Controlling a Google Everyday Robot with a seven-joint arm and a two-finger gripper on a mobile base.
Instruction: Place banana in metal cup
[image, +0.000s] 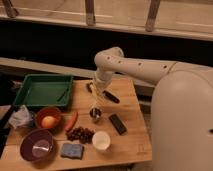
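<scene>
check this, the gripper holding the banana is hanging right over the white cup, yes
No. The camera view shows the gripper, shut on the banana, hanging over the small metal cup, not the white cup, which stands nearer the front edge of the table.

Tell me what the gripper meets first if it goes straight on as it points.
Probably the small shiny metal cup, directly below the downward-pointing gripper near the wooden table's middle; depth is unclear.
</scene>
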